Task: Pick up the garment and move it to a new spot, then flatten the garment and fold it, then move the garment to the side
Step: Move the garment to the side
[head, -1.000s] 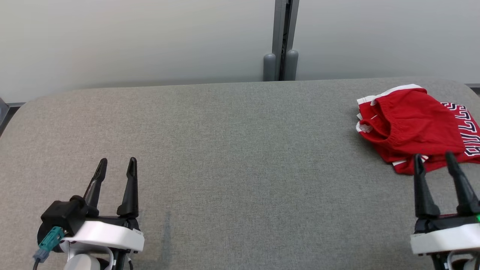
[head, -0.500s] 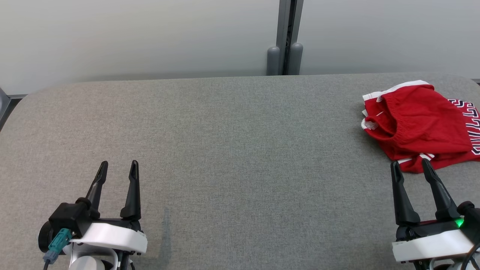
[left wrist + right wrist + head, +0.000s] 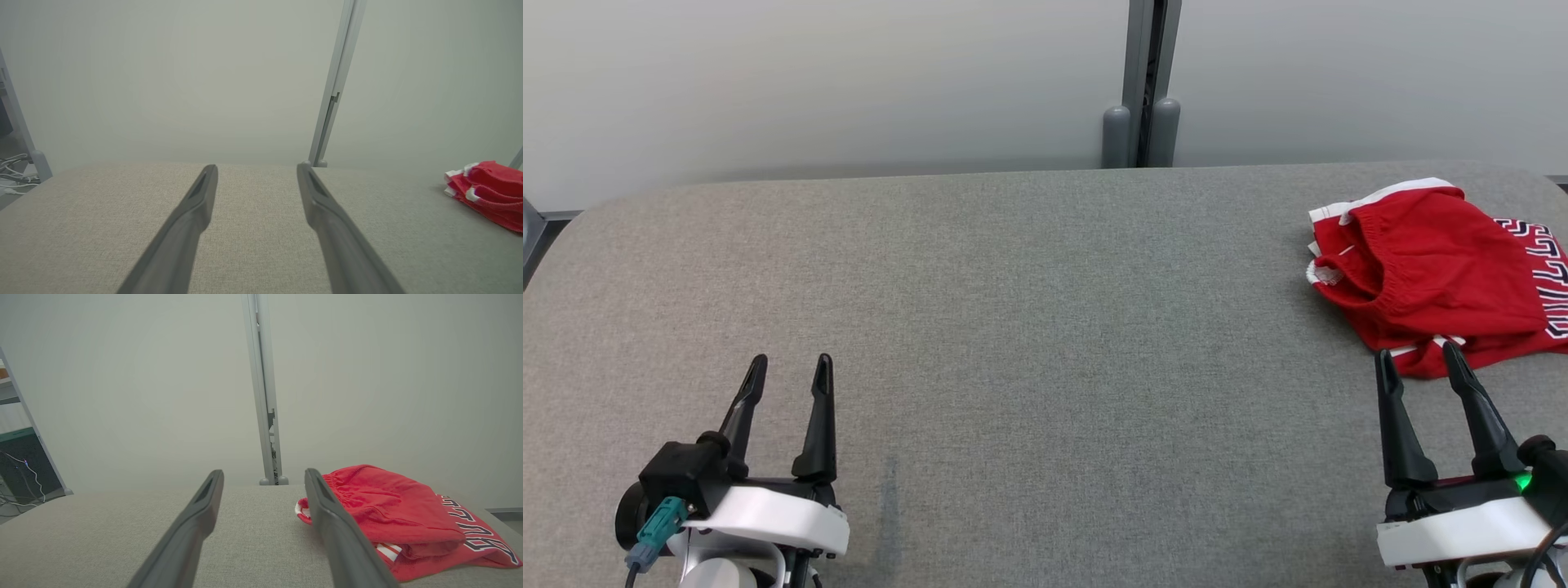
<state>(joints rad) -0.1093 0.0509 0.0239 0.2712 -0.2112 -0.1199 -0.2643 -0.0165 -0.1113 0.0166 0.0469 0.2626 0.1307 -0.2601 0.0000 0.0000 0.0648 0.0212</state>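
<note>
The worktop (image 3: 1013, 310) is a broad slab covered in grey woven fabric, its far corners rounded and its far edge close to a pale wall (image 3: 809, 82). A faint darker streak marks the cloth near the left of the near side. On it, at the far right, lies the garment (image 3: 1429, 269): a red piece, loosely bunched rather than flat, with a gathered elastic band, white trim at its left edge, and dark-and-white lettering along its right side.
</note>
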